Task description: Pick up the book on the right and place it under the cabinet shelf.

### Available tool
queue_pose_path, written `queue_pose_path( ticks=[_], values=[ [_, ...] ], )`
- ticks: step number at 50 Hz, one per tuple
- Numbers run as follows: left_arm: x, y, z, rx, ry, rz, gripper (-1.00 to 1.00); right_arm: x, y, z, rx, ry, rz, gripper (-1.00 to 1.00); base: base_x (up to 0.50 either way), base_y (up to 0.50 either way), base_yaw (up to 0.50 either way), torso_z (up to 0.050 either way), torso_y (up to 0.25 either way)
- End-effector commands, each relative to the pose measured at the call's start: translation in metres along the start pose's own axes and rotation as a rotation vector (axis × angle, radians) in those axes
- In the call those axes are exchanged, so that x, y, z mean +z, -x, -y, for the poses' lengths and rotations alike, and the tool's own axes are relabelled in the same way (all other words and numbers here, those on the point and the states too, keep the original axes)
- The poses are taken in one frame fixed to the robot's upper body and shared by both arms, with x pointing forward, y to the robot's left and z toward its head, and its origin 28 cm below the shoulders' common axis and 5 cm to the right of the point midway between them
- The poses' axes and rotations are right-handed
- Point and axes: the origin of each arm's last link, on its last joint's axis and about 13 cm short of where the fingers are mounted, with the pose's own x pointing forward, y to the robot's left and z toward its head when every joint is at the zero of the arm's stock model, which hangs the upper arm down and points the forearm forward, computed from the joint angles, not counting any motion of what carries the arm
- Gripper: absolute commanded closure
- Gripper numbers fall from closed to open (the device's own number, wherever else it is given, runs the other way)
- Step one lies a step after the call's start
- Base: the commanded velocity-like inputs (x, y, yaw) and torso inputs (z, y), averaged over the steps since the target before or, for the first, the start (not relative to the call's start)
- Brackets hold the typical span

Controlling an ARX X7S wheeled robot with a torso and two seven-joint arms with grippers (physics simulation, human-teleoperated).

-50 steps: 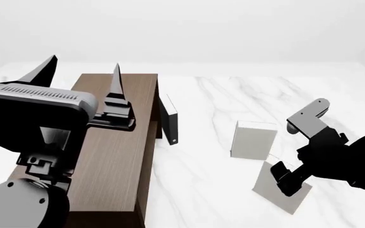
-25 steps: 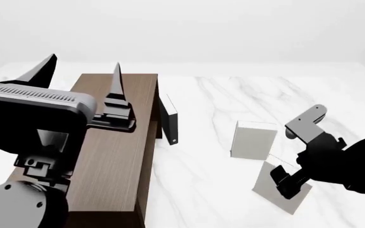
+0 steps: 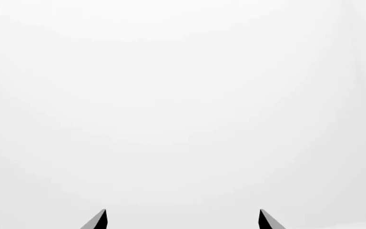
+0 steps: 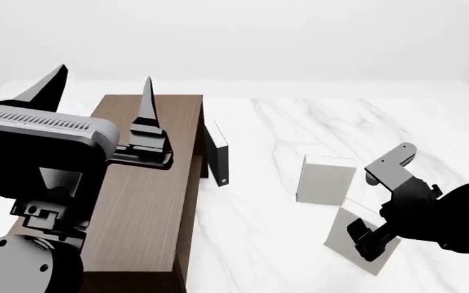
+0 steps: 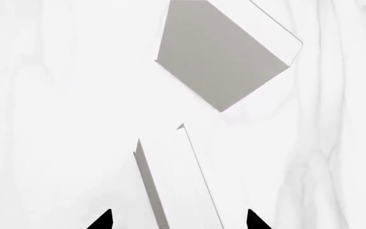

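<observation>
Right gripper (image 4: 370,239): black two-fingered claw, low over the white marbled table (image 4: 283,201) at the robot's right. Jaws spread wide; in the right wrist view both dark fingertips (image 5: 103,220) show at the frame edge with the book's top edge running between them, neither tip seen to touch it. Nothing held.

Thin white flat rectangular book (image 5: 173,179): stands on edge, upright or nearly so, directly below and ahead of the right claw, well to the right of the cabinet. Its long top edge runs roughly along the claw's line of approach and passes between the fingers, so, by judgement, the faces lie toward the pads and a straight descent followed by closing should catch it. In the head view its pale grey face (image 4: 344,241) shows partly behind the gripper. Plain, unmarked, slim.

Thicker white boxy book (image 4: 326,180): stands just beyond the thin one, close but apart from it; not the target.

Large dark brown wood-grain cabinet shelf (image 4: 149,201): long flat top, at left, a separate black book-like box with a white top at its right side.

Left gripper (image 4: 96,91): raised above the cabinet, fingers apart, empty; far from the book. The right arm is the nearer.
</observation>
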Motion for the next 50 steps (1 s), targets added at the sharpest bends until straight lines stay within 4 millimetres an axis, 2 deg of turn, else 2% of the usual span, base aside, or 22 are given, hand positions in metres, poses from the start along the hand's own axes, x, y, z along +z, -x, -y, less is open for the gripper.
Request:
queue_pose_path(
  ticks=[1,39,50],
  values=[
    [0.001,0.003,-0.001,0.002,0.0,0.004,-1.0,-0.003,-0.006,0.0,0.005,-0.004,-0.012,-1.0,0.0,0.0,0.0,0.0,0.0],
    [0.003,0.005,0.001,-0.011,-0.009,0.008,-1.0,-0.018,-0.028,-0.002,0.012,-0.032,-0.035,-1.0,0.0,0.0,0.0,0.0,0.0],
    [0.002,0.006,0.002,-0.011,-0.009,0.005,-1.0,-0.018,-0.026,0.0,-0.007,-0.033,-0.039,-1.0,0.0,0.0,0.0,0.0,0.0]
  ],
)
